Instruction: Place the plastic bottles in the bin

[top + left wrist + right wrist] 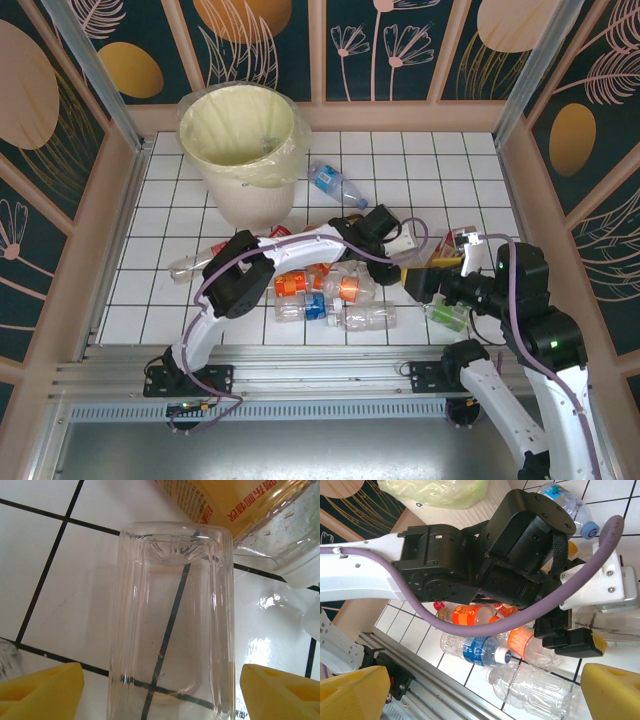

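A clear, squarish plastic bottle [172, 625] lies flat on the tiles, and my left gripper [162, 692] straddles it. The yellow fingertips [45, 690] stand on either side, with a gap on the left and almost none on the right. In the top view the left gripper [425, 250] is stretched out to mid-table. My right gripper [482, 695] is open with nothing between its fingers. It hovers beside the left wrist [520, 555], over a heap of bottles [480, 650]. Further bottles lie about [345, 288], one near the bin [335, 185]. The cream bin [240, 140] stands at the far left.
An orange-labelled bottle [235, 500] lies just beyond the clear one. A green-labelled bottle [447, 317] lies under the right arm and a clear one [190, 265] at the left. A metal rail [300, 375] borders the near edge. Patterned walls enclose the table.
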Robot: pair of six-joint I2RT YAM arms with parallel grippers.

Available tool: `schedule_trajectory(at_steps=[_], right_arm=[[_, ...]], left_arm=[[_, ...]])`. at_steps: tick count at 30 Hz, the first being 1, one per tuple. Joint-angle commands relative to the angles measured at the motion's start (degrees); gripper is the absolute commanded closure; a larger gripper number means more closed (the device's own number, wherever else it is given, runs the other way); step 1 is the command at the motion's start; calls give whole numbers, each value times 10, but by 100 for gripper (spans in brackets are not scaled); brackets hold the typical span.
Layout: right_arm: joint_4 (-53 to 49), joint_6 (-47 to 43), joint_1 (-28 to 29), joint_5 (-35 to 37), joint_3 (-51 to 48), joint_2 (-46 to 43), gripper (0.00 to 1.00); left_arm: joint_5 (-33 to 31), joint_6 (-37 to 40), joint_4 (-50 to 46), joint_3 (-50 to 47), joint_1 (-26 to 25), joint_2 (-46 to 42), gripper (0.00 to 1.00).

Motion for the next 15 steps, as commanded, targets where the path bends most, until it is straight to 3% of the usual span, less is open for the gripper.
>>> schedule_trajectory(at_steps=[1,15], right_arm=[[3,-12,1,7,4,-8,1],[9,-7,1,15,-1,-13,2]], left_arm=[[4,17,-32,18,-2,21,19],[16,19,-55,55,-2,55,35]])
